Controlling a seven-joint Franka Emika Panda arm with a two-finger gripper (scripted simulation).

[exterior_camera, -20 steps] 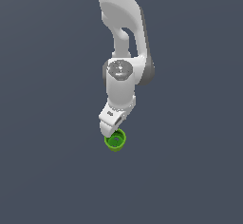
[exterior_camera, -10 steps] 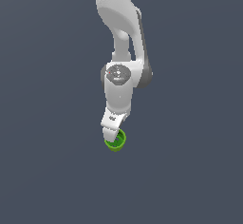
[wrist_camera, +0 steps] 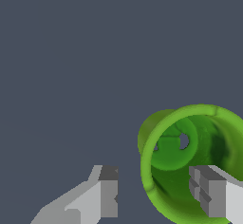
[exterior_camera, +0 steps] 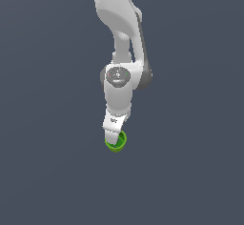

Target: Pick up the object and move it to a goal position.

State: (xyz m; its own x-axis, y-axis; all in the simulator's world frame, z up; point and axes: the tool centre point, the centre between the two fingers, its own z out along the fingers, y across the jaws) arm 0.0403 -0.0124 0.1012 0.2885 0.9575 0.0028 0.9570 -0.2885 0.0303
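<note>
The small bright green cup (exterior_camera: 119, 145) sits low in the middle of the exterior view, partly hidden behind my white gripper (exterior_camera: 113, 138). In the wrist view the cup (wrist_camera: 190, 137) shows its hollow darker-green inside. My gripper (wrist_camera: 156, 192) is open and holds nothing. One of its fingers (wrist_camera: 211, 192) is over the cup's hollow, the other finger (wrist_camera: 107, 190) is outside the cup, and the cup's near wall lies between them. I cannot tell whether either finger touches the cup.
The flat dark grey floor (exterior_camera: 47, 171) lies all around the cup. The white arm (exterior_camera: 119, 38) stands above the cup and reaches down from the top of the exterior view. I see no other objects and no goal marker.
The gripper has come down onto the cup and now covers more of it. The cup has not moved.
</note>
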